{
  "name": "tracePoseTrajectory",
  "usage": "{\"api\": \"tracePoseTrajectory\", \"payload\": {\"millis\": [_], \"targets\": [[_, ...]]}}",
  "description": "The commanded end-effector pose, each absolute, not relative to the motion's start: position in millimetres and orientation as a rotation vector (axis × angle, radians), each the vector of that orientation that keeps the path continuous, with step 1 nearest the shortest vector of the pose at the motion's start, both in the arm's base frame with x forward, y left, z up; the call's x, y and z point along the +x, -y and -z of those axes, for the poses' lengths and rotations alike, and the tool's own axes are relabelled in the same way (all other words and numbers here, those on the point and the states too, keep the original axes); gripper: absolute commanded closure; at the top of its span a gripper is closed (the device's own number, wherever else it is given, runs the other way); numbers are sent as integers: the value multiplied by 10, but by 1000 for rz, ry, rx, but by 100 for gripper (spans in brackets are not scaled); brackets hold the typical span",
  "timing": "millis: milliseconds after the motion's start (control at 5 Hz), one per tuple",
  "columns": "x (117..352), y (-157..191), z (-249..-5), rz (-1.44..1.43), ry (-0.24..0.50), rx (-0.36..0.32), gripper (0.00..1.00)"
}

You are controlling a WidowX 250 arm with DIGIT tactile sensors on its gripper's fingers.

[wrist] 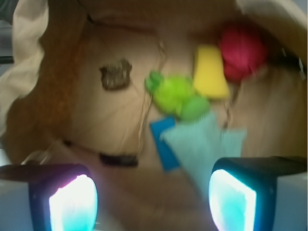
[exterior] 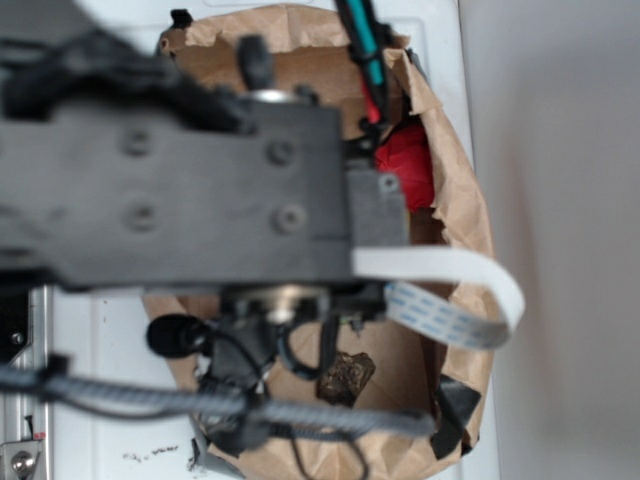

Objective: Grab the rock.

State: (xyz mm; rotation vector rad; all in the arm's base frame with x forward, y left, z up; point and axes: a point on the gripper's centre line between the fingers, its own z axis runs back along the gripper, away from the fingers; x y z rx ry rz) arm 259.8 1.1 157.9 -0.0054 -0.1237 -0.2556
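Your gripper [wrist: 151, 202] had its two glowing fingers [wrist: 72, 204] wide apart, holding and touching nothing. The small rough brown-grey rock [wrist: 115, 74] lay on the brown paper bag [wrist: 48, 120] floor, well apart from them.

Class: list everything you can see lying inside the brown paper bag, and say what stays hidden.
Wrist view: rock, green toy, yellow sponge, red ball, blue cloth inside the bag. What the cloth covers is hidden.
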Motion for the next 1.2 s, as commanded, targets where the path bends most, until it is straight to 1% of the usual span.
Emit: {"api": "tracePoseTrajectory", "payload": {"millis": [0, 200, 800, 1000], "targets": [[2977, 1, -1485, 313, 247, -9, 0], [3069, 118, -1261, 335, 245, 12, 0], [3069, 118, -1261, 335, 245, 12, 0], [2830, 209, -1149, 514, 359, -5, 0]]}}
